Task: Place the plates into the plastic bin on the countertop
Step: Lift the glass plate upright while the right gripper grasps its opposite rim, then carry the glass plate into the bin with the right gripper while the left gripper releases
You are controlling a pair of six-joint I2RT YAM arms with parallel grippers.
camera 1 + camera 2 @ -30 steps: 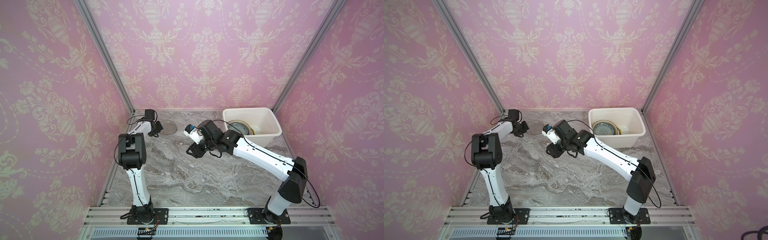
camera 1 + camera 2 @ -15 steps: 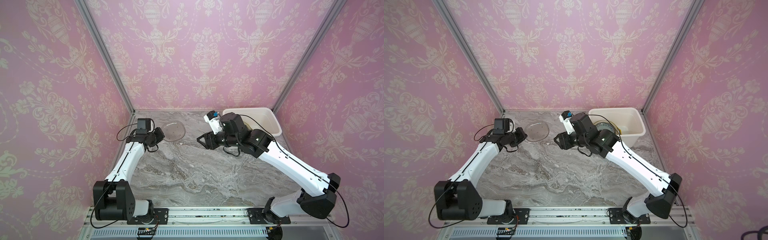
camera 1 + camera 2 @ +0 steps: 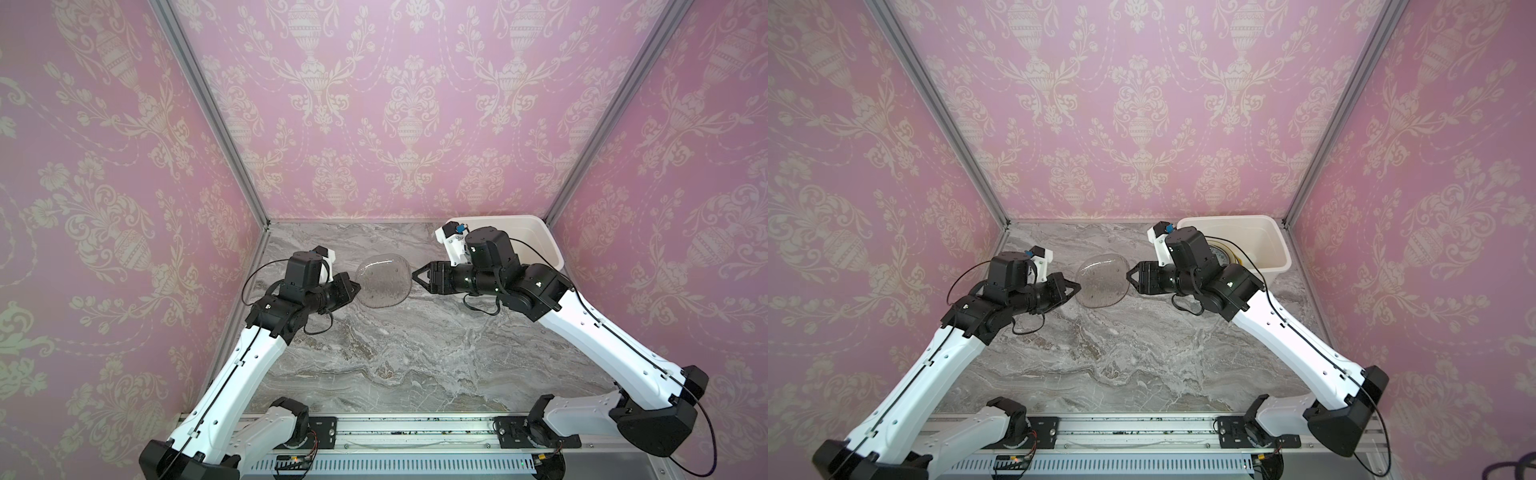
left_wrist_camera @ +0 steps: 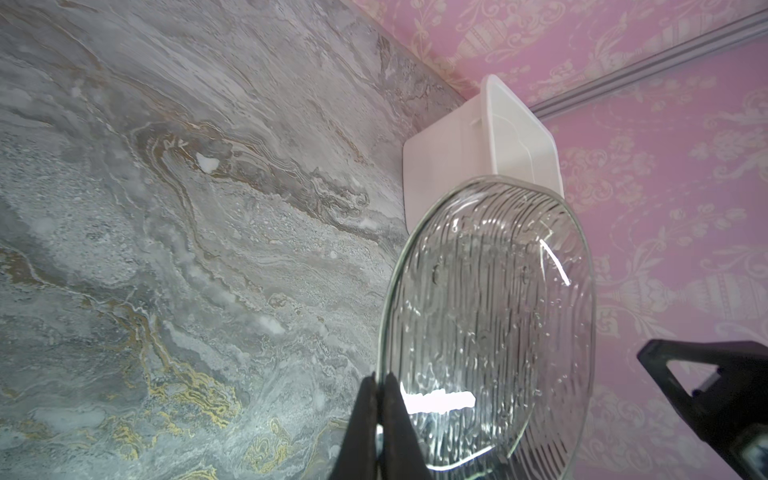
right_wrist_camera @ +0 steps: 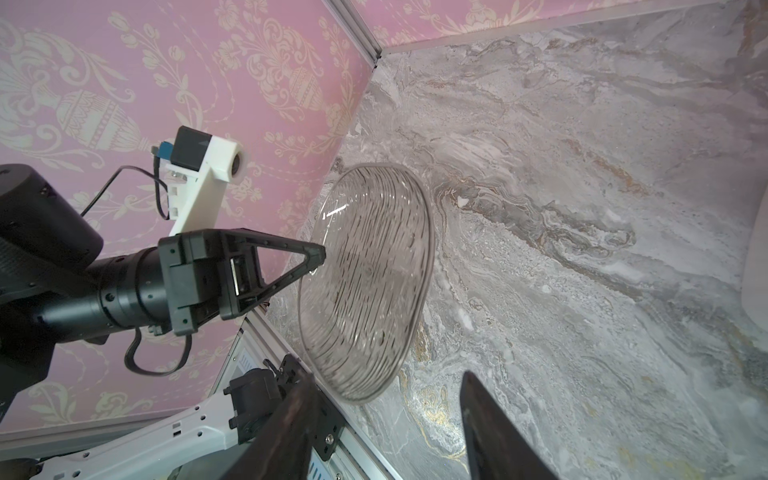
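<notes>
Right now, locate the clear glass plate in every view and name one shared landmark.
Top view: clear glass plate mid-picture, right of left gripper.
Top view: plate left of centre.
Left wrist: plate overlaps the plastic bin.
Right wrist: plate mid-picture, at the left gripper.
Landmark: left gripper clamping its rim.

The clear plate (image 3: 384,281) is glossy glass, ribbed with fine ridges and dotted with bubbles, catching bright glints. The countertop (image 3: 415,357) looks like smooth grey marble with a dull sheen. The plastic bin (image 3: 536,241) is smooth satin white. The arm shells (image 3: 249,365) are glossy white plastic, the frame posts (image 3: 224,124) matt metal
</notes>
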